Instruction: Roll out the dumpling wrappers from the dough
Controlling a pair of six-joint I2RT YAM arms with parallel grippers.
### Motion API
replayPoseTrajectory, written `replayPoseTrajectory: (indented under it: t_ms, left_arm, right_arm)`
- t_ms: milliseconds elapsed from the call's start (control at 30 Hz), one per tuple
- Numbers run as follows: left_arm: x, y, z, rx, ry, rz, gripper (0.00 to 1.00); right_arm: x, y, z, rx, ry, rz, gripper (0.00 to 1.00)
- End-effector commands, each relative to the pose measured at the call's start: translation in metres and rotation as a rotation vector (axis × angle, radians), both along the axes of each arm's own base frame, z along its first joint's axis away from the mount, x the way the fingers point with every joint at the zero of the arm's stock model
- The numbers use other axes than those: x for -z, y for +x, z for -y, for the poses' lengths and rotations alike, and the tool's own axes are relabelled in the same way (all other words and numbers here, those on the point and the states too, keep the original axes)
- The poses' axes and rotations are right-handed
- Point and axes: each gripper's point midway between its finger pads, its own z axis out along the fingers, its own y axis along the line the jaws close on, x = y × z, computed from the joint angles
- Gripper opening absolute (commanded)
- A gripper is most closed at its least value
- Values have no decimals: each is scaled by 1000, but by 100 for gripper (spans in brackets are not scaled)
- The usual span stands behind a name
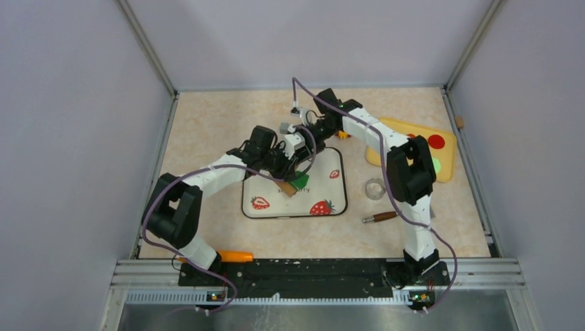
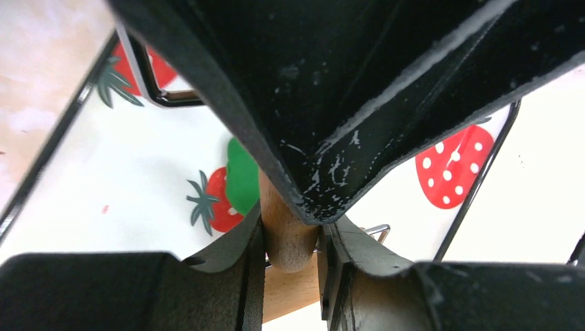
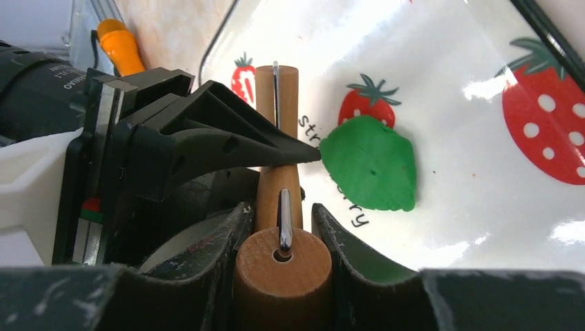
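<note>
The dough (image 3: 369,163) is a flattened green sheet on the white strawberry tray (image 3: 448,83), seen too in the top view as dough (image 1: 301,181) on the tray (image 1: 293,214). Both grippers meet over the tray's middle on a small wooden roller (image 1: 288,190) with a wire frame. My right gripper (image 3: 279,221) is shut on the roller's drum (image 3: 281,272), just left of the dough. My left gripper (image 2: 290,227) is shut on the roller's wooden handle (image 2: 286,234), with the dough (image 2: 241,176) just beyond. No dumpling wrappers are in view on the tray.
A yellow board (image 1: 397,131) at the right carries a red disc (image 1: 436,142) and a green disc (image 1: 436,165). A clear round cutter (image 1: 374,188) and a brown-handled tool (image 1: 381,217) lie right of the tray. An orange tool (image 1: 234,256) lies at the near edge.
</note>
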Motion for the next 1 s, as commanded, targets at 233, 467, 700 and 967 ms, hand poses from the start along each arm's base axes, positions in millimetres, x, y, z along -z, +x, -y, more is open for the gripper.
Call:
replayPoseTrajectory:
  t_ms: [233, 467, 700, 967]
  left_arm:
    - [-79, 58, 57, 23, -206, 131, 0]
    - [-32, 62, 54, 0, -143, 68, 0]
    - [8, 27, 34, -1, -75, -58, 0]
    - [27, 5, 23, -41, -79, -139, 0]
  right_arm:
    - [-15, 38, 28, 47, -74, 235, 0]
    - [27, 39, 31, 42, -134, 183, 0]
    - [57, 21, 26, 9, -188, 126, 0]
    - [82, 2, 25, -7, -259, 89, 0]
